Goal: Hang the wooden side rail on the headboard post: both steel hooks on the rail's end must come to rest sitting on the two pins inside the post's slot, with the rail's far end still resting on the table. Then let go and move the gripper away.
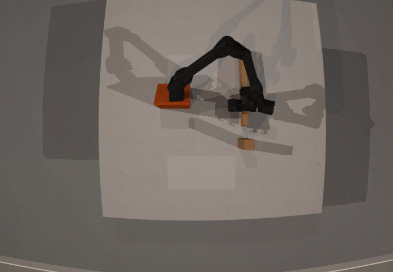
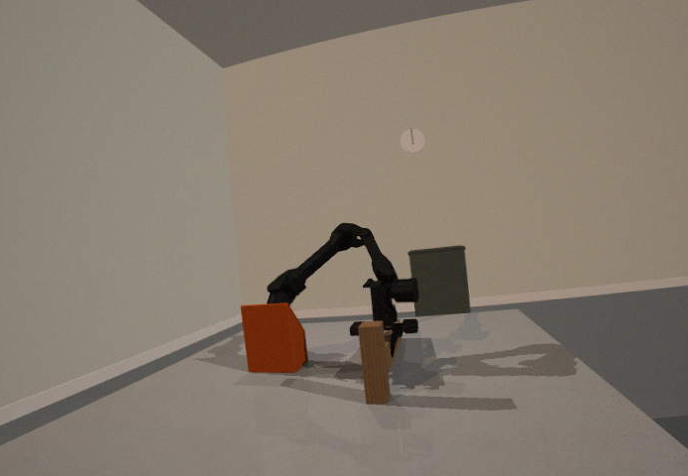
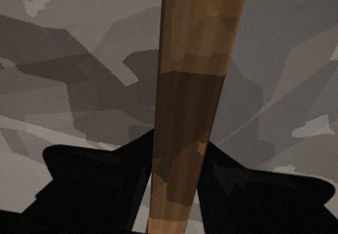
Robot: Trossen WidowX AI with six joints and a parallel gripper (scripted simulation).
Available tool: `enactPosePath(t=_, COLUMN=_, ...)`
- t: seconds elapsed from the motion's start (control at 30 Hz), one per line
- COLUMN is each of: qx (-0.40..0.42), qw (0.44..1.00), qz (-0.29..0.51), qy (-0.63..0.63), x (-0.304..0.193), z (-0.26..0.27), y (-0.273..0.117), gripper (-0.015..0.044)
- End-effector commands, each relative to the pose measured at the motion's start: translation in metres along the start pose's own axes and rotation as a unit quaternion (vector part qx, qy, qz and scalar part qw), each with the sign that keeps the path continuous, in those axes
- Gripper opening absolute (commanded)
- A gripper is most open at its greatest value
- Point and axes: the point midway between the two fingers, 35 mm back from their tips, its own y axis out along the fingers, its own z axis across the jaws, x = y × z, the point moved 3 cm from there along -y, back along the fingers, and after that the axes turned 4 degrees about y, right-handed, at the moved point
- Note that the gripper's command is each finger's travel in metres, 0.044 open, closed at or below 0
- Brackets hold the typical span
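Observation:
The wooden side rail (image 1: 243, 76) (image 3: 191, 97) runs lengthwise under the arm, toward the post. My gripper (image 1: 244, 106) (image 2: 388, 327) (image 3: 176, 132) is shut on it, a short way back from its near end, with one finger on each side in the wrist view. The headboard post (image 1: 246, 144) (image 2: 374, 364) stands upright on the table. In the top view a gap shows between the rail's near end and the post. The steel hooks are too small and dim to make out clearly. The slot and pins are hidden, and the far end's contact with the table cannot be told.
The orange base block (image 1: 163, 94) (image 2: 269, 339) carries the arm and stands left of the rail. The pale table (image 1: 132, 179) (image 2: 198, 431) has edges on all sides in the top view. A dark green cabinet (image 2: 440, 281) stands in the background.

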Motion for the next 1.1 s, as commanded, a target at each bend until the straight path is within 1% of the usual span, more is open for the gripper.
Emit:
enactPosePath(t=0.0, qx=-0.005, qw=1.0, qz=0.001, qy=0.002, x=-0.0035, z=-0.0005, y=-0.0026, gripper=0.0)
enactPosePath(t=1.07, qx=-0.005, qw=1.0, qz=0.001, qy=0.002, x=-0.0068, z=-0.0021, y=-0.0036, gripper=0.0)
